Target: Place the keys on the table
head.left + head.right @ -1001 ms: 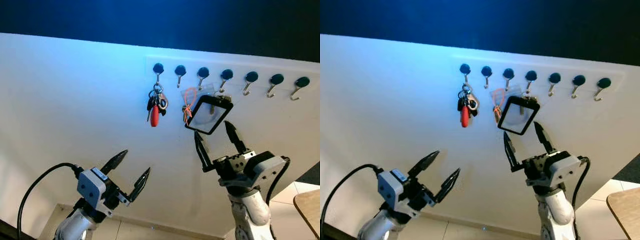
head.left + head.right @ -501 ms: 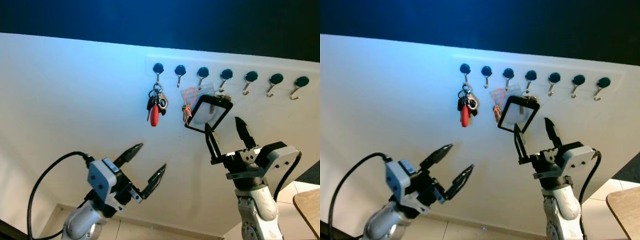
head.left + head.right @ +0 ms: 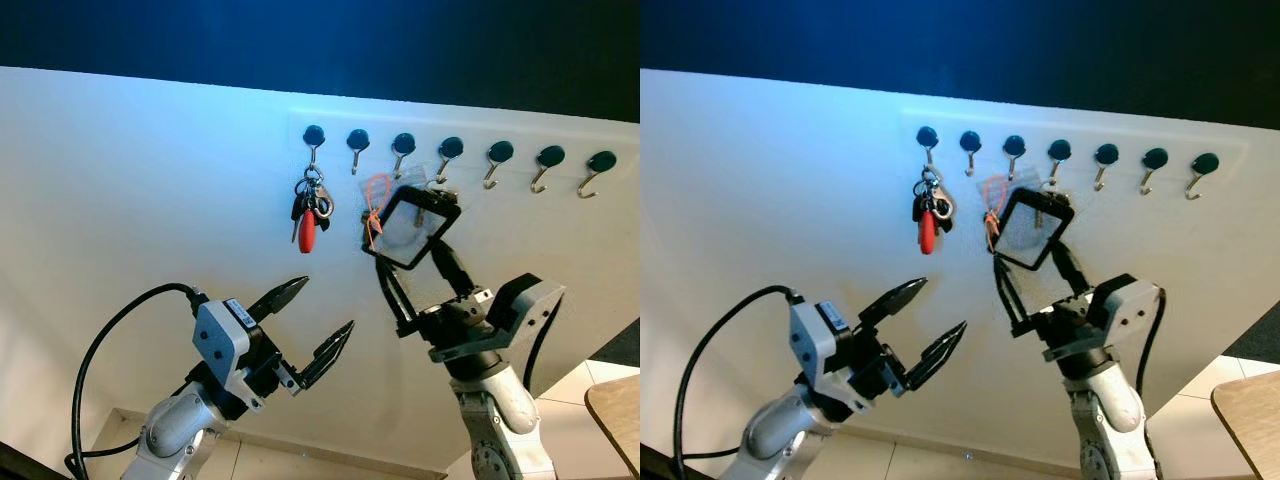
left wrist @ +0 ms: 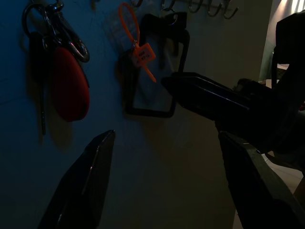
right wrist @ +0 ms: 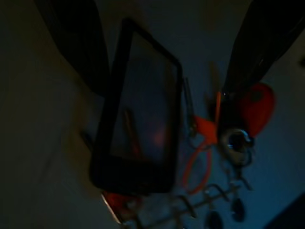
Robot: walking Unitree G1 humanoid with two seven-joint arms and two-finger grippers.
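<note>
The keys are hanging from the first hook of a wall rack, a bunch with a red fob, its long axis running straight down the wall. They are sitting above the left gripper and slightly to its own left, well apart from it, with bare wall between. From the right gripper they are lying off toward the robot's left and a little higher, past an orange tag and a black-framed card holder hanging on the neighbouring hooks.

The right gripper is raised close to the rack, its two fingers spread wide and pointing up at the lower edge of the card holder; in the right wrist view the holder is lying between the fingers, with the red fob beyond one of them. Whether a fingertip is touching the holder cannot be told. It is gripping nothing.

The left gripper is also spread wide and empty, fingers aimed up at the wall; in the left wrist view the keys are off to one side of the open gap.

Judgement: the right gripper is nearer in height but is lined up on the holder, not the keys; either gripper needs a sideways correction before closing.
</note>
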